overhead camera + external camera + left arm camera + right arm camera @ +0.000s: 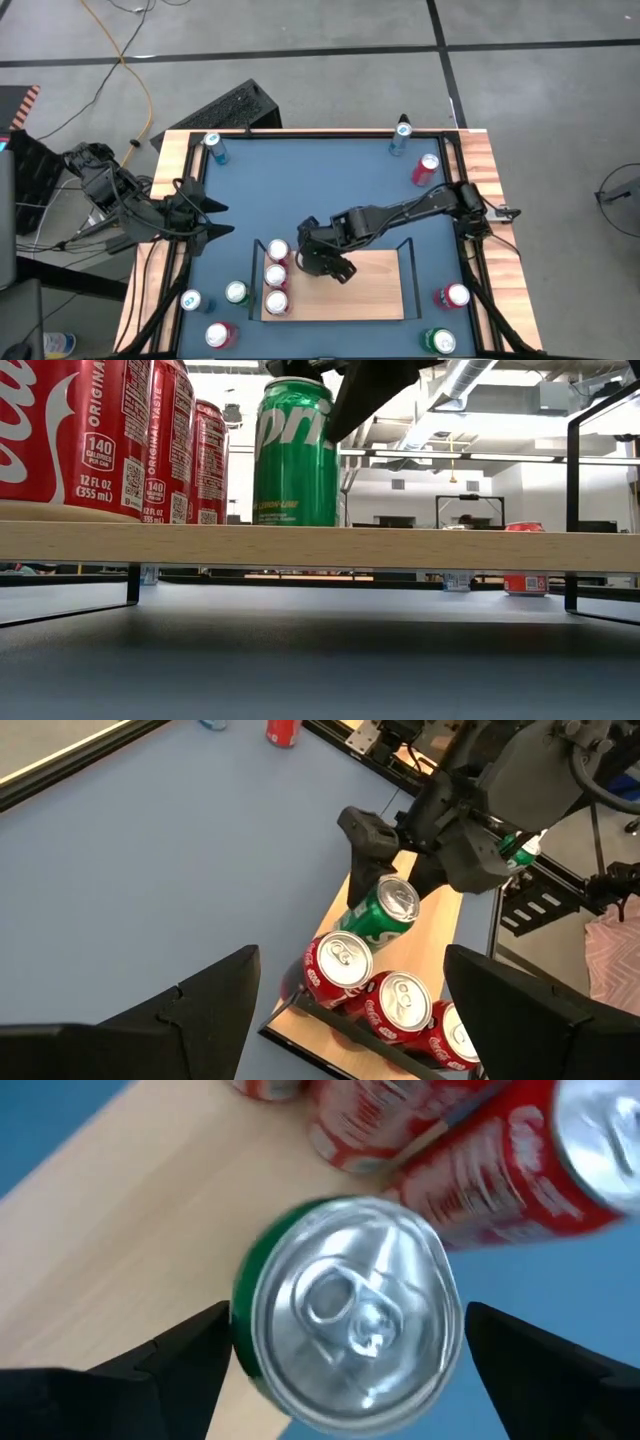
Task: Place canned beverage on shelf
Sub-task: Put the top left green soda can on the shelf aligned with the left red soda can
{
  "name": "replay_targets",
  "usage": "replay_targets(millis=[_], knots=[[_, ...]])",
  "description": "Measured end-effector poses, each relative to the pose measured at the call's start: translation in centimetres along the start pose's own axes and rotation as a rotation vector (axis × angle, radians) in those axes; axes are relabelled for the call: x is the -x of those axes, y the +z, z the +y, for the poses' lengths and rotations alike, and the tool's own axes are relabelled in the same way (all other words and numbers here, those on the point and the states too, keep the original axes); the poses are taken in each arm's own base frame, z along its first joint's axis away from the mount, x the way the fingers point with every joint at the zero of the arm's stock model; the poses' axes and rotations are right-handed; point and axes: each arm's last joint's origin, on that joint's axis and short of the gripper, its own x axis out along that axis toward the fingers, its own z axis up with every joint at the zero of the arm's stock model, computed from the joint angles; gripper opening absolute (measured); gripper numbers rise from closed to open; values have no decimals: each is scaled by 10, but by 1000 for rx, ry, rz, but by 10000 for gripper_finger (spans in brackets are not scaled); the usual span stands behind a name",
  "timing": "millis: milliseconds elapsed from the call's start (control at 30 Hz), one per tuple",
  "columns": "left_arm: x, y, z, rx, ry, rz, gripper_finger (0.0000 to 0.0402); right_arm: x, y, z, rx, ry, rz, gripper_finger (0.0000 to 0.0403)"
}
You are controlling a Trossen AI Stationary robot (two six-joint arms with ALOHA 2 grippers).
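On the shelf (pixel 340 290), high view: right gripper (pixel 322 255) over the board's left part, beside the row of three red cans (pixel 276 276); left gripper (pixel 215 220) idle at the table's left edge, fingers spread, empty. Low view: green can (pixel 293 452) stands upright on the board. Right wrist view: fingers apart, clear of the can; released. Judged: placement done; next, lift straight up, minding the red cans close by.

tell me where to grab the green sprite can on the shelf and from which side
Grip the green Sprite can across its upper side wall, coming from above. It stands upright on the shelf with red cans close on one side, so straddle it on the two open sides, as the right gripper hovers now.
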Motion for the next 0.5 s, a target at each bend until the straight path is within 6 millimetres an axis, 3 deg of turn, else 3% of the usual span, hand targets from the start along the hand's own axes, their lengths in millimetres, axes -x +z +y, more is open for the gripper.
replay_targets(millis=[300, 500], knots=[[0, 0, 0, -2, 2, 1, 302, 34, 6, -18, -132, -33, -2, 380], [0, 0, 0, -10, 4, 3, 302, 50, -1, -8, -290, 26, 127, 380]])
